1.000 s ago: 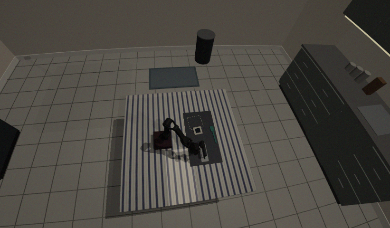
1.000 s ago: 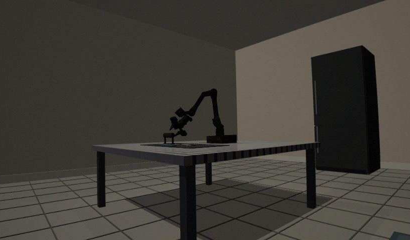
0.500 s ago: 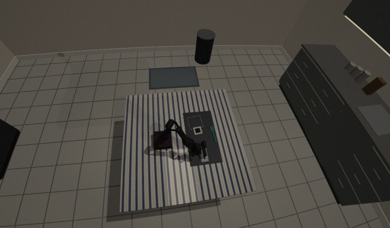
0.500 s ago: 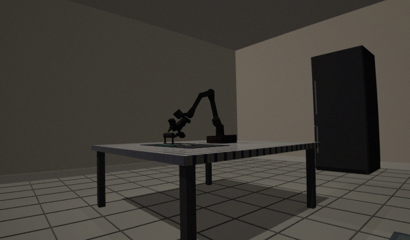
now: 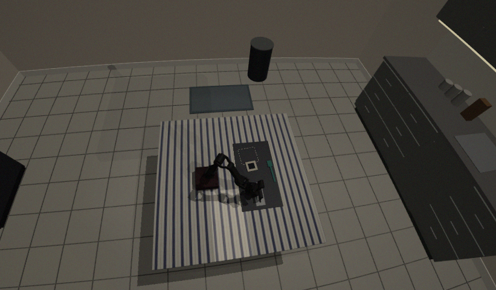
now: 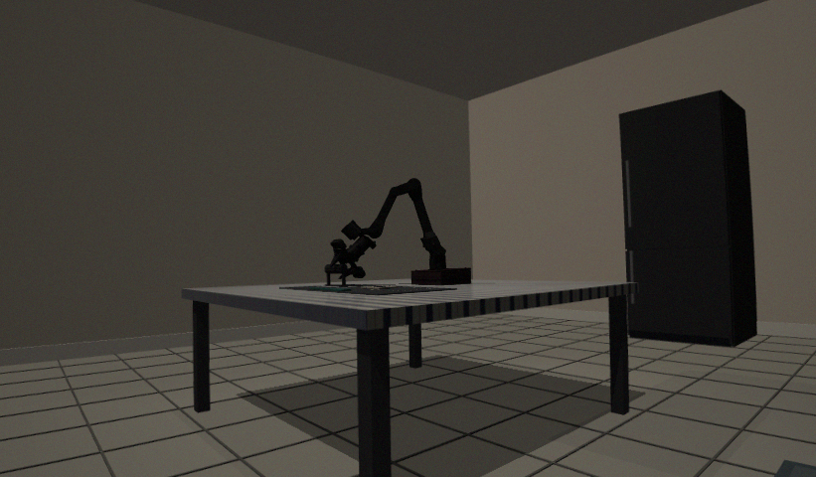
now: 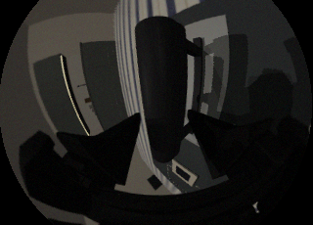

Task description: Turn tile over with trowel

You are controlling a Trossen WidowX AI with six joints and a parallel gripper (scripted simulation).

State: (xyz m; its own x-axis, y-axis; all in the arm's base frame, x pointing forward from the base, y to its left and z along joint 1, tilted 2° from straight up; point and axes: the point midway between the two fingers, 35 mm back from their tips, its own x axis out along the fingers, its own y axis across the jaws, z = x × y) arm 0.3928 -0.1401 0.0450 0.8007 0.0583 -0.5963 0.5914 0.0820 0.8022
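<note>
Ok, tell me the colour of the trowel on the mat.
Green: the trowel lies on the dark mat, right of the tile. Top view shows it best.

Blue-and-white striped table (image 5: 193,229), dark grey mat (image 5: 270,199), green trowel (image 5: 271,170), black-and-white tile (image 5: 251,165).

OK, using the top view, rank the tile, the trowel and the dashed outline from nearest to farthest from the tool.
1. Tile: on the mat, just beyond the tool.
2. Trowel: by the mat's right edge, untouched.
3. Dashed outline: past the tile, at the mat's far end.
The tile and trowel are nearly level.
</note>
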